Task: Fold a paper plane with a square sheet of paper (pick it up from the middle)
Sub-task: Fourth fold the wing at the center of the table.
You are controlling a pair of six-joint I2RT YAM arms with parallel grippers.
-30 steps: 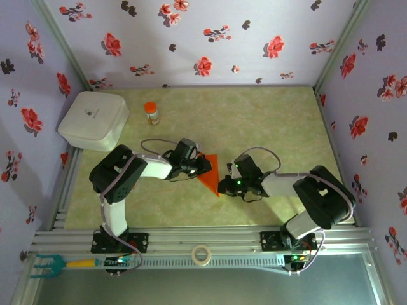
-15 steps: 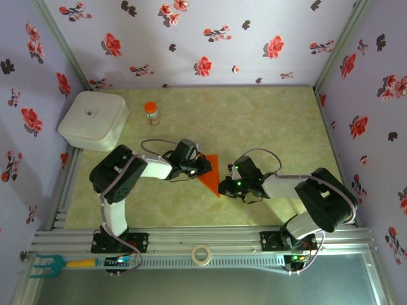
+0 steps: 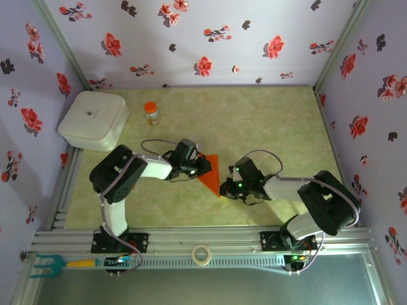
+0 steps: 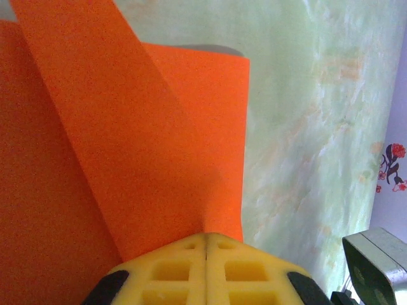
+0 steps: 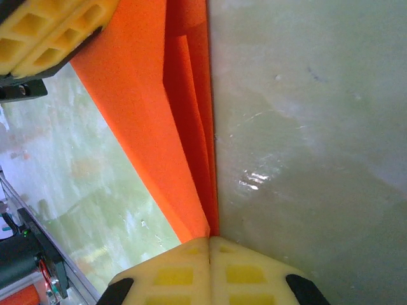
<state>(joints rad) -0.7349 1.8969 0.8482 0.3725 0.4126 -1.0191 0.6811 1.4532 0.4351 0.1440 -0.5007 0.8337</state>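
One pale green marbled table [image 3: 254, 114] is closed in on three sides by lilac walls [image 3: 210, 38] printed with red and black flowers. Two black and white robot arms reach in from the near edge, the left arm [image 3: 121, 175] and the right arm [image 3: 321, 200], and they meet near the middle of the table.

One white rounded box [image 3: 93, 119] sits in the far left corner.

Between the two arms is one sheet of paper [image 3: 211, 171], bright orange and plain. It is folded into a narrow triangular wedge with its point toward the near edge. In the wrist views its layers overlap along long straight creases, and one flap stands up off the table [image 4: 159, 146].

The left gripper [image 3: 205, 164] has its yellow fingers pressed together, pinching the wedge at its wide far end. The right gripper [image 3: 222, 188] has its fingers pressed together on the pointed near end [image 5: 210, 240].

One small orange-capped bottle [image 3: 151, 112] stands upright beside the box, well apart from the paper. One roll of tape [image 3: 201, 255] lies on the metal rail at the front.
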